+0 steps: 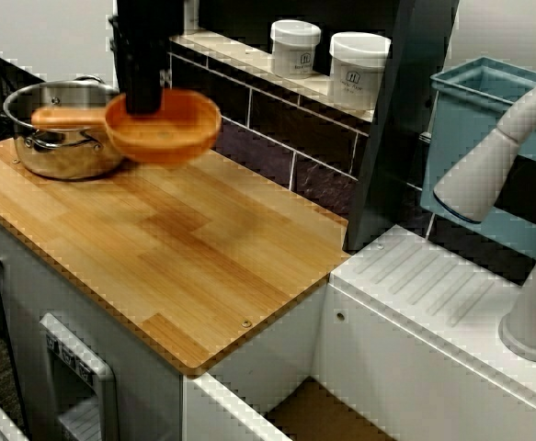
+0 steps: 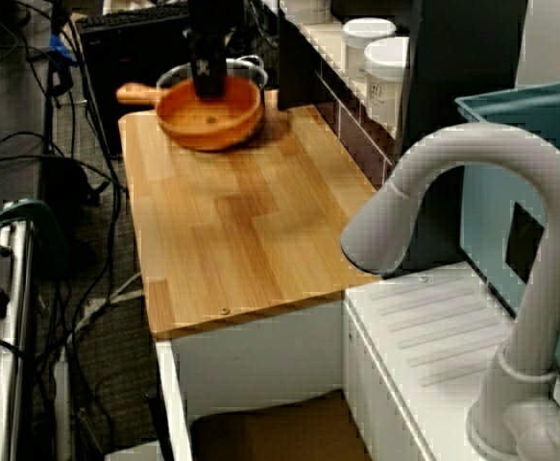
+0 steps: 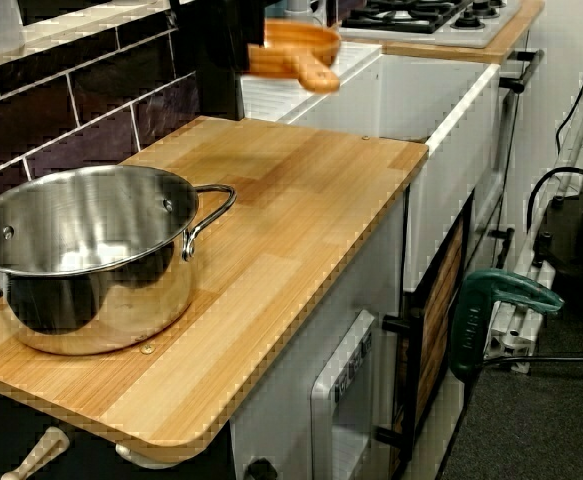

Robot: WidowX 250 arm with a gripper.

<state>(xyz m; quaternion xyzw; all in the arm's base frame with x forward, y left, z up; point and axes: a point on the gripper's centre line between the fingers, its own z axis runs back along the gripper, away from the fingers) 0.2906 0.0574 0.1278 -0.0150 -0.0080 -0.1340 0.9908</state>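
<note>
Clamped in the closed gripper (image 1: 144,103): one orange pan (image 1: 171,133), hanging above the wooden counter (image 1: 176,248), just beside the steel pot (image 1: 56,138). Liable to tilt, slip and drop onto the counter, being pinched at the bowl with the long handle sticking out unsupported; liable too to clip the pot's rim, so near at hand. On count: one pan, one pot, three white jars (image 1: 295,48) on the shelf (image 1: 240,62), one faucet (image 1: 488,175), one blue bin (image 1: 474,138).
</note>
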